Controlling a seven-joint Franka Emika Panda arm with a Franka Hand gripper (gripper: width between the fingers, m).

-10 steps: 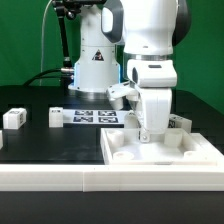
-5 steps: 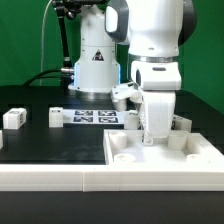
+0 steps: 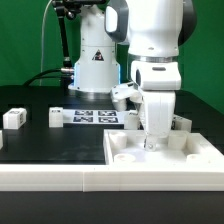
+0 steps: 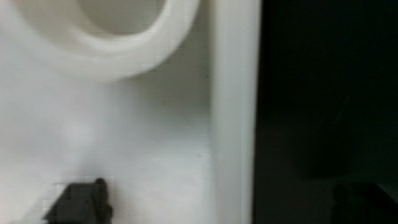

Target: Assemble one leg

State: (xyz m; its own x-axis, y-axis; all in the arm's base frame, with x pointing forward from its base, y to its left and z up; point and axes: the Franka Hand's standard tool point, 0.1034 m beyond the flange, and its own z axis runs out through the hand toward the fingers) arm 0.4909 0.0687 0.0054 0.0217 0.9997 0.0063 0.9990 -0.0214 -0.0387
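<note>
The panel lies on the black counter, at the exterior view's right. The hand hangs low over the panel's far rim, fingers spread wide astride the edge beside a socket, holding nothing. A leg stands well apart toward the exterior view's left, untouched. The step is probably positioning the panel, so the next move calls for an open-fingered lift away from the rim.

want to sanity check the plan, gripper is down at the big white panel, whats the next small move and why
Probably rise a little, fingers open, away from the panel edge. In the wrist view the gripper is open and empty, one finger over the panel, the other over the table, so the edge runs between them. A leg sits untouched at the exterior view's left.
</note>
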